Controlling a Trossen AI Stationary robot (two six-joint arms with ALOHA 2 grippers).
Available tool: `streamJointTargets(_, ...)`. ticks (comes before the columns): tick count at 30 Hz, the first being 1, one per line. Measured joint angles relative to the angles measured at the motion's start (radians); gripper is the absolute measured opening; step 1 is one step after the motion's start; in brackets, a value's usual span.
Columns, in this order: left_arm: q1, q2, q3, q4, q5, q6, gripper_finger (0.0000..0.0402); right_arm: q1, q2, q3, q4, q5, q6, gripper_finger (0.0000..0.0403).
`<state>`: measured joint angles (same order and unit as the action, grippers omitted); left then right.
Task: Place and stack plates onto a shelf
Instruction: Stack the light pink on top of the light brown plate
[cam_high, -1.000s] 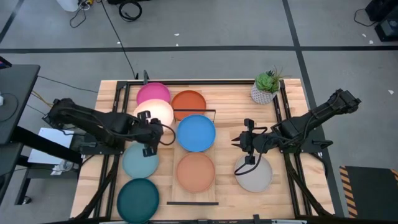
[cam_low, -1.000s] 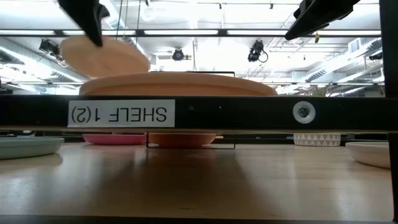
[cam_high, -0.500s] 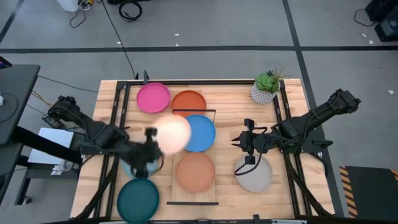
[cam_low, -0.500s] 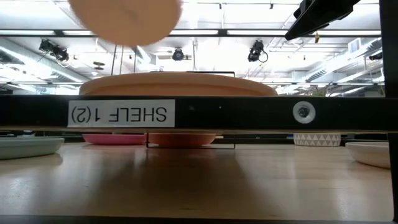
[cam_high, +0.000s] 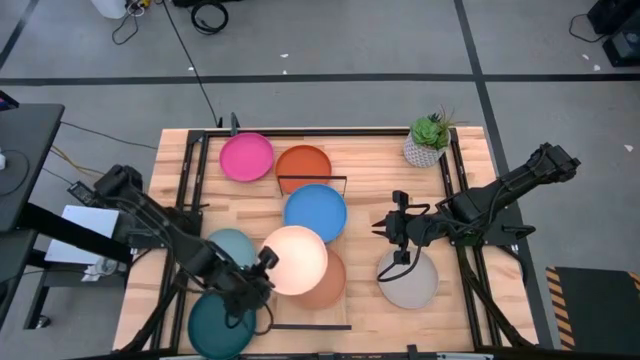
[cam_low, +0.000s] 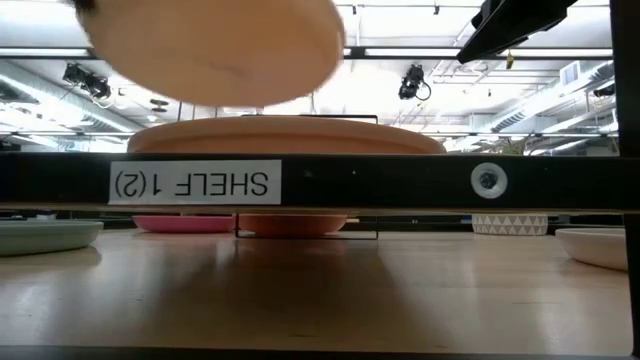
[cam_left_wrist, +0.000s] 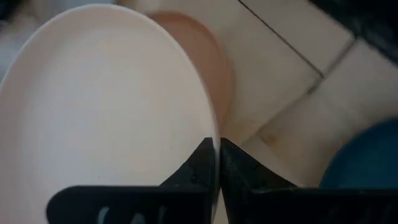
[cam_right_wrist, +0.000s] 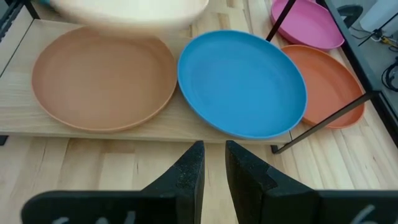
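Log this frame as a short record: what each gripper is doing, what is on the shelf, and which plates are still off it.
left gripper: jaws shut on the rim of the round matte cream plate, carried above the tan-orange plate
right gripper: waiting above the tabletop beside the round grey plate, jaws nearly closed, empty
on light-wood shelf board: tan-orange plate, round blue plate
off shelf: pink plate, orange plate, light teal plate, dark teal plate, grey plate

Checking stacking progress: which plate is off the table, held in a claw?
The round matte cream plate, pinched at its rim by the left claw above the tan-orange plate; the others lie flat.
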<state>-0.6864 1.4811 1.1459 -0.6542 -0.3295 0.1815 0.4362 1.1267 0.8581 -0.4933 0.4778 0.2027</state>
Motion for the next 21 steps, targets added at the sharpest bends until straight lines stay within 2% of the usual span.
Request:
streamJointTargets(2,0.006,0.030,-0.007,0.004,0.032,0.079,0.0020,0.000,0.000,0.000,0.000,0.000,-0.002,0.0070)
streamJointTargets(8,0.006,0.101,-0.009,0.038,0.038,0.266,0.0020,0.000,0.000,0.000,0.002,0.000,-0.003,0.0070)
streamJointTargets(14,0.011,0.134,-0.008,0.163,0.041,0.359,0.0020,0.000,0.000,0.000,0.002,0.000,-0.003,0.0070)
streamJointTargets(21,0.044,0.184,-0.008,0.239,0.058,0.351,0.0020,0.000,0.000,0.000,0.007,0.000,-0.003,0.0070)
